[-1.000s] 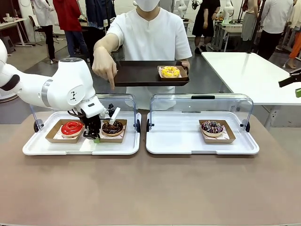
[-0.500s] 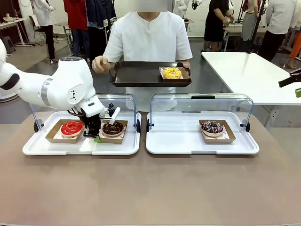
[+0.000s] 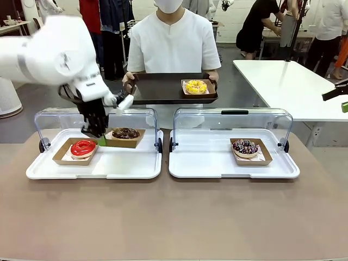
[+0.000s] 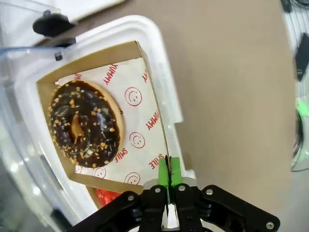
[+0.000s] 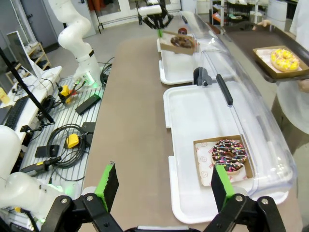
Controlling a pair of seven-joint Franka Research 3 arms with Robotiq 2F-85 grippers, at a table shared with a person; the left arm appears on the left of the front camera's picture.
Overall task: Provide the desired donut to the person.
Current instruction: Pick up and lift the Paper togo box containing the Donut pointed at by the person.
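- Jaws of the left gripper (image 3: 101, 138) are closed on the near edge of the cardboard tray (image 3: 124, 139) that carries the chocolate donut (image 3: 125, 132); in the front view the tray hangs lifted above the left white tray (image 3: 92, 169), beside the red donut (image 3: 82, 147). The person (image 3: 172, 41) stands across the table holding a dark serving tray (image 3: 157, 87) with a yellow donut (image 3: 196, 86) already on it.
- Front view, handling: the cardboard tray looks light and thin, and a pinch on one wall leaves the donut's weight hanging out to one side, so I judge it may sag or tip if swung fast. The glazed top looks soft and sticky, so the cardboard edge is the right place to hold.
- Left wrist view: the green pads (image 4: 174, 170) meet on the cardboard wall at its lower corner. The paper liner (image 4: 138, 126) under the donut carries red smiley faces and red words; "SMILE" reads clearly and another looks like "YUMMY".
- Right wrist view: the right gripper (image 5: 163, 188) has its jaws wide apart and holds nothing, poised above the table edge near the sprinkled donut (image 5: 228, 154) in the right white tray (image 5: 186, 121). No writing is readable here.
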